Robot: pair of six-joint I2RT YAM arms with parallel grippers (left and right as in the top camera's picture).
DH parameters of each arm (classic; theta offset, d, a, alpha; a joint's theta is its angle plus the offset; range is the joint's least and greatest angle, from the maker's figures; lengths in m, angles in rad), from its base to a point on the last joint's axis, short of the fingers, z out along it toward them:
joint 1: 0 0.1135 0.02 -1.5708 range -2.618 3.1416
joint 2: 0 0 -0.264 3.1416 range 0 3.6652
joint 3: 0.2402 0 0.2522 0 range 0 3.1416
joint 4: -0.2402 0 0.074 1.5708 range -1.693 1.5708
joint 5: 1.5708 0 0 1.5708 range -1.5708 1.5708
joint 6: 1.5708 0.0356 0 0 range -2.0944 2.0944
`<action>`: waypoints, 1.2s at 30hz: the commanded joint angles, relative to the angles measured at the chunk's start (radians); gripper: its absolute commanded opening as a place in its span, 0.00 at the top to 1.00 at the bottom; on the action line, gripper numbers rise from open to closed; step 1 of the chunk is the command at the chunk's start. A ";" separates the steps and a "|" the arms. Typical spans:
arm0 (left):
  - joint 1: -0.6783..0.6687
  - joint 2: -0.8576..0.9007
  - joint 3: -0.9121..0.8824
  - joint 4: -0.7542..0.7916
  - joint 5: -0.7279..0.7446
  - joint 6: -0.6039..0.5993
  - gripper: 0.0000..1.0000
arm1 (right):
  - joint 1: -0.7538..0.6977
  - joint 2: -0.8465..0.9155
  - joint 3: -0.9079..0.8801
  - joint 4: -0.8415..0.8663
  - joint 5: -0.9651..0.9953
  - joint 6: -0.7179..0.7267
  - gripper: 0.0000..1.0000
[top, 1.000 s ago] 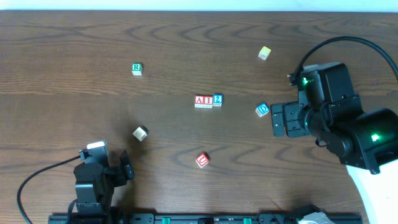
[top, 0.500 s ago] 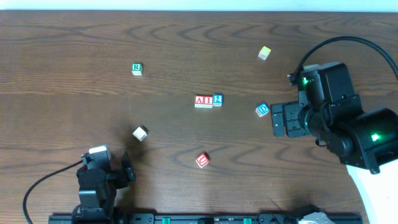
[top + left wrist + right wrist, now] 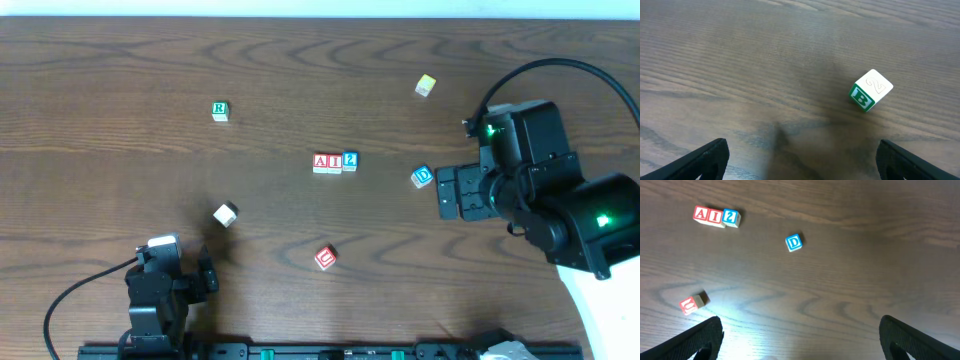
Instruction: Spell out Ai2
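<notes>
Left gripper (image 3: 801, 156), right gripper (image 3: 801, 332) both wide apart, empty; white block (image 3: 871, 90), green B (illegible overhead), in left wrist view

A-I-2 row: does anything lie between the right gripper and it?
Yes. The blue D block sits on the table close in front of the right gripper, roughly on the line to the A-I-2 row. Nothing else visible lies between them; the red block is well off to the side.
</notes>
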 commanded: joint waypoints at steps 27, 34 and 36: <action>0.002 -0.008 -0.016 -0.008 0.000 0.011 0.05 | -0.006 -0.519 -0.407 0.331 0.040 -0.168 0.01; 0.002 -0.008 -0.016 -0.008 0.000 0.011 0.05 | -0.007 -0.898 -0.860 0.510 -0.112 -0.168 0.01; 0.002 -0.008 -0.016 -0.008 0.000 0.011 0.05 | -0.007 -0.975 -0.964 0.550 -0.161 -0.168 0.01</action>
